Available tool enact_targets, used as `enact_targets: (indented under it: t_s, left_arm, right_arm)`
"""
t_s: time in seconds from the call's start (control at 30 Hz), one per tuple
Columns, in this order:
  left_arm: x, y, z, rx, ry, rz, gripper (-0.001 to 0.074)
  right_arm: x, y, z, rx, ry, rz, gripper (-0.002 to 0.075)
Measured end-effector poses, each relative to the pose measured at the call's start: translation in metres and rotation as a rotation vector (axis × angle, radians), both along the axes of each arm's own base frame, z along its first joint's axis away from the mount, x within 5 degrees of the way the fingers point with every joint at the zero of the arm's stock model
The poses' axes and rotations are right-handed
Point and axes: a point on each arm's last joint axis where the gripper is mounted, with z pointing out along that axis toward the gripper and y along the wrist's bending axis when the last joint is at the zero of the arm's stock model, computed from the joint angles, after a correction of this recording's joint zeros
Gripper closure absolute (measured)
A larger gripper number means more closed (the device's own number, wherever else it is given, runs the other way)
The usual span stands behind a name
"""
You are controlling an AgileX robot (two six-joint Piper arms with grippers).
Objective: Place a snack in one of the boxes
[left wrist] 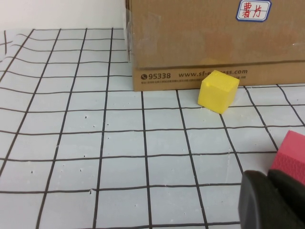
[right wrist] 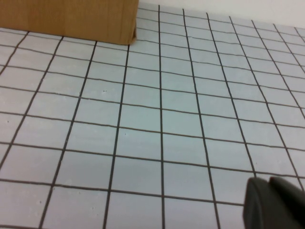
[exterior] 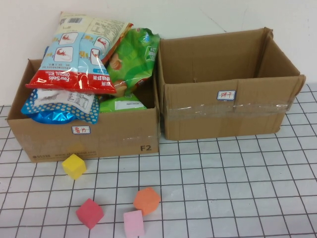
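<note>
Several snack bags fill the left cardboard box [exterior: 89, 144]: a red-and-white bag [exterior: 79, 54] on top, a green bag [exterior: 131, 54] and a blue dotted bag [exterior: 59, 111]. The right box [exterior: 228, 119] holds nothing that I can see. Neither arm appears in the high view. In the left wrist view my left gripper [left wrist: 268, 177] is shut and empty, low over the table beside the red block [left wrist: 291, 157], facing the left box [left wrist: 190, 43]. My right gripper [right wrist: 269, 183] is shut and empty over bare grid, with a box corner [right wrist: 71, 16] ahead.
Foam blocks lie on the gridded table in front of the left box: a yellow block [exterior: 74, 165] [left wrist: 218, 90] against its front wall, a red block [exterior: 89, 213], an orange block [exterior: 147, 200] and a pink block [exterior: 133, 224] nearer the front edge.
</note>
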Motion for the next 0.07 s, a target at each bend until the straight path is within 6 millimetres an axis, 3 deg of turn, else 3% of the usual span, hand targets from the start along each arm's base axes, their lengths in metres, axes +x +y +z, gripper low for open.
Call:
enact_targets:
  t_s: [0.07]
  left_arm:
    - [0.0000, 0.0000, 0.0000, 0.000, 0.000, 0.000, 0.0736]
  right_arm:
    - [0.0000, 0.0000, 0.0000, 0.000, 0.000, 0.000, 0.0727]
